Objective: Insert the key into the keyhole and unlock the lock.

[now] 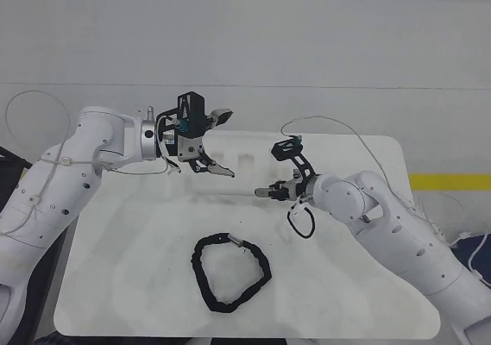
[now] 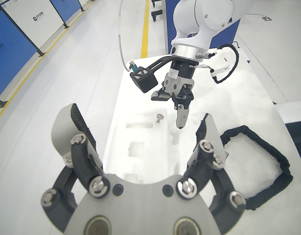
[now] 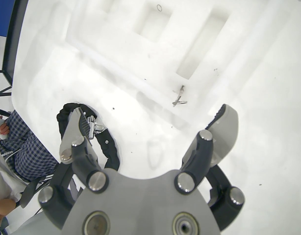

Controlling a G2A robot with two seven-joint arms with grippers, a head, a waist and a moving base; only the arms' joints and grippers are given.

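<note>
The key (image 3: 179, 97), small, thin, silvery metal with a wire ring at one end, sat just ahead of my right gripper (image 3: 150, 123), close off its fingertips and not touching them. That gripper hung spread wide with nothing in it, its ribbed black pads (image 3: 83, 123) backed by smooth grey metal. From my left wrist the key (image 2: 159, 117) showed just beside the lower fingertip of the right gripper (image 2: 170, 108); whether it lay flat or stood up I could not tell.

Under the key was the foam tray (image 3: 251, 25), white, soft-edged and grainy, cut with rectangular pockets. The key rested on the flat foam beside the end of one long pocket, not inside it. A thin little ring (image 3: 159, 7) lay in the middle pocket.

My left gripper (image 2: 140, 133) hovered at the tray's far side, facing the right one, also spread wide and holding nothing.

The lock (image 1: 232, 272), a black fabric-sleeved loop with a shiny metal head (image 3: 94, 125), lay on the smooth white round-cornered table (image 1: 124, 285), off to one side of my right gripper (image 1: 269, 191) and apart from it, well away from my left gripper (image 1: 227, 141).
</note>
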